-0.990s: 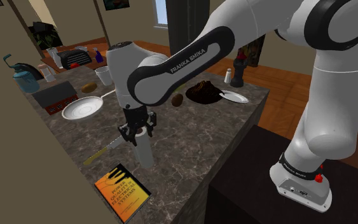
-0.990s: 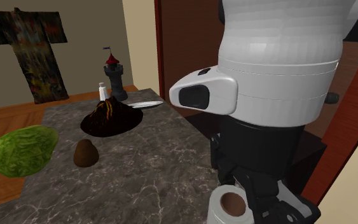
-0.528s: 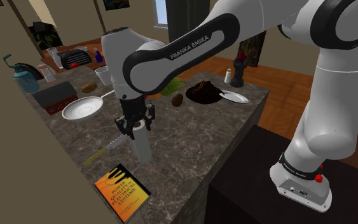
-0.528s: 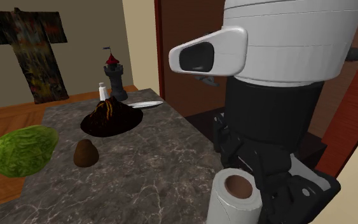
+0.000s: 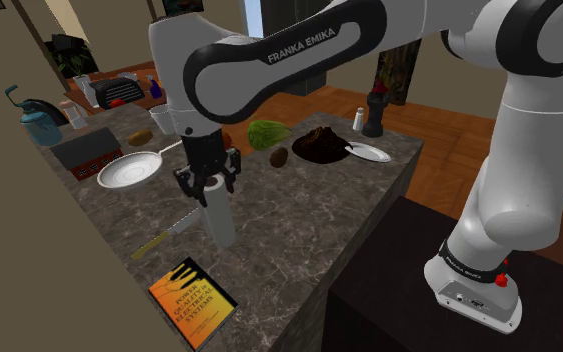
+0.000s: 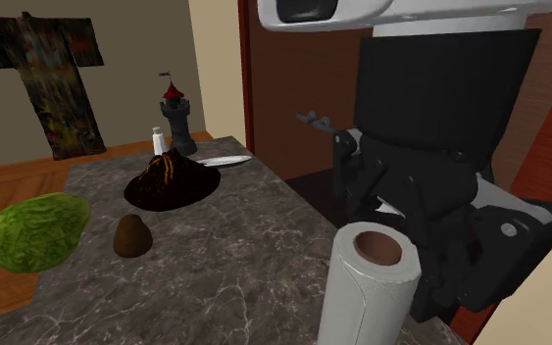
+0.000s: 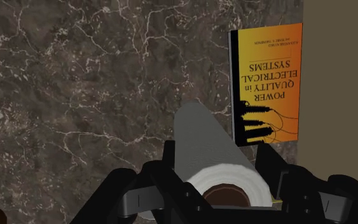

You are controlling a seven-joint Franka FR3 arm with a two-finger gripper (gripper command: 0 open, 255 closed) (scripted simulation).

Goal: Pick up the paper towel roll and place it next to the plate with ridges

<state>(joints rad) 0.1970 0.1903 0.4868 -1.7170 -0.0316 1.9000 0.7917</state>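
The white paper towel roll (image 5: 220, 215) stands upright over the dark marble counter (image 5: 299, 215), with my black gripper (image 5: 207, 184) shut on its top end. From the wrist, the fingers (image 7: 171, 167) clasp the roll (image 7: 199, 137) on both sides of its brown core. The roll (image 6: 367, 294) is close up in the second exterior view, with the black hand behind it. A large white frying pan lies toward the shoulder view's left of the roll. A white plate (image 5: 368, 152) lies at the far right end of the counter.
A knife (image 5: 164, 238) and an orange book (image 5: 194, 302) lie near the front edge below the roll. A green lettuce (image 5: 267, 133), a brown lump (image 5: 279, 157), a dark mound (image 5: 317, 145), a salt shaker (image 5: 359, 118) and a black tower figure (image 5: 374, 108) sit toward the far end.
The arm has risen and carried the roll up and slightly toward the shoulder view's left. The grip has stayed the same.
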